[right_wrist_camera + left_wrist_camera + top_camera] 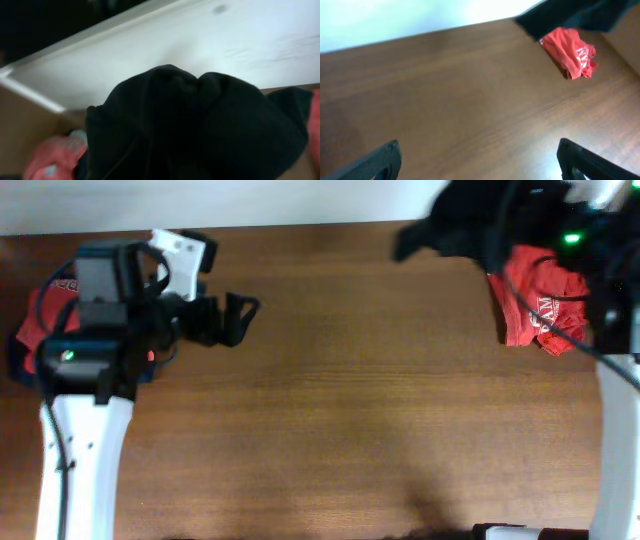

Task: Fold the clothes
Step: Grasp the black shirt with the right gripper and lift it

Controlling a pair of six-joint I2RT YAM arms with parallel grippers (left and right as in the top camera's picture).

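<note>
**Black shirt bunched at the far right corner, middle of the table open**

The brown wood-grain table [350,410] lay bare across its whole middle and near edge, giving wide room between the two arms. Along the far edge ran a white wall.

The black cotton T-shirt [465,225] hung blurred over the far right corner, bunched up and filling the right wrist view [200,130]. Just beside it, near the right edge, a crumpled red T-shirt with white lettering [535,300] lay on the wood. It showed in the left wrist view too [570,50]. Another red garment [35,320] sat at the left edge, partly under the left arm.

The left arm [80,450] reached up from the near left corner, with its wrist turned toward the table's middle. The left gripper [243,318] was over bare wood, jaws spread wide and holding nothing; its dark fingers [375,162] framed empty tabletop.

The right arm [615,410] ran up the right edge into the black cloth. The right gripper was buried in that cloth, its jaws closed on it.
</note>
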